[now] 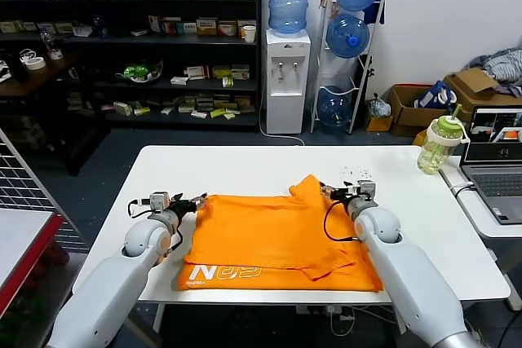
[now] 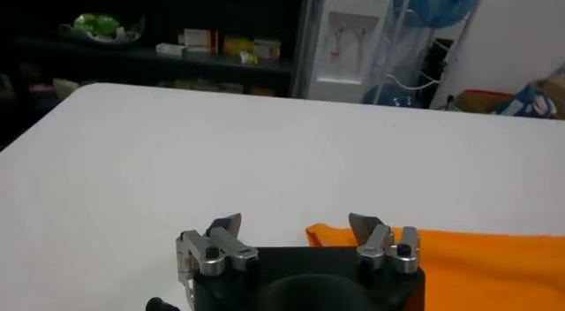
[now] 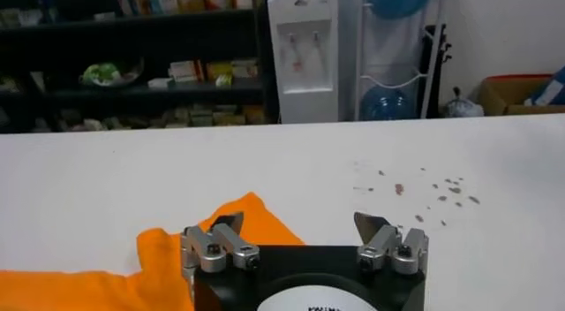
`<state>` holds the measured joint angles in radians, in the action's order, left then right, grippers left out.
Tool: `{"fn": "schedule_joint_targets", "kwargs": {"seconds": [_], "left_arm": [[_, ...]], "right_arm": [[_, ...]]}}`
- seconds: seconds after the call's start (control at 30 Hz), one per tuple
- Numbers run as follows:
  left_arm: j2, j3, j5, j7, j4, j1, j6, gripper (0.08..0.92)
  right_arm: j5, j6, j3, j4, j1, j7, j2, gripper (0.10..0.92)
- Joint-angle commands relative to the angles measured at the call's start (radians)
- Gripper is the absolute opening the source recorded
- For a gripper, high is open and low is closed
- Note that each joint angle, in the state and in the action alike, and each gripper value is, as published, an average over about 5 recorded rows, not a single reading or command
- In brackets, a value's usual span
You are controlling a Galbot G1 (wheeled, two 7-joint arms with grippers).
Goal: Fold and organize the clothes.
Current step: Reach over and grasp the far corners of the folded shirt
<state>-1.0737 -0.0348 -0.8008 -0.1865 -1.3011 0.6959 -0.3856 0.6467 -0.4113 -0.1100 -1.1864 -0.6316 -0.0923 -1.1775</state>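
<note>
Shirt [image 1: 277, 238] looks light and limp; both grippers, left [image 1: 198, 201] and right [image 1: 327, 192], gape empty at its far corners, the likely holds.

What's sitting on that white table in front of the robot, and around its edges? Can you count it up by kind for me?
Orange T-shirt, partly folded on the white table: 1
Robot grippers, left gripper and right gripper, both open at the shirt's far edge: 2
Green-lidded drinking bottle, on the table's right edge: 1
Laptop, on the side desk to the right: 1
Total: 5
</note>
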Motion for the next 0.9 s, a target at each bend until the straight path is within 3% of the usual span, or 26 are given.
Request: {"fn": "schedule_joint_targets", "kwargs": {"seconds": [0.03, 0.33, 0.57, 0.9], "left_arm": [[-0.033, 0.049, 0.002, 0.018, 0.113, -0.105, -0.025, 0.823], [-0.012, 0.071, -0.001, 0.003, 0.081, -0.074, -0.057, 0.823], [-0.004, 0.077, -0.004, 0.007, 0.063, -0.055, -0.07, 0.805], [-0.014, 0.078, 0.0, 0.021, 0.081, -0.059, -0.062, 0.542]], "right_arm": [[-0.013, -0.015, 0.066, 0.161, 0.134, 0.031, -0.045, 0.823], [-0.014, -0.031, 0.072, 0.186, 0.131, 0.049, -0.052, 0.769], [-0.008, -0.054, 0.081, 0.192, 0.124, 0.055, -0.056, 0.598], [-0.009, -0.047, 0.085, 0.184, 0.119, 0.07, -0.052, 0.313]]}}
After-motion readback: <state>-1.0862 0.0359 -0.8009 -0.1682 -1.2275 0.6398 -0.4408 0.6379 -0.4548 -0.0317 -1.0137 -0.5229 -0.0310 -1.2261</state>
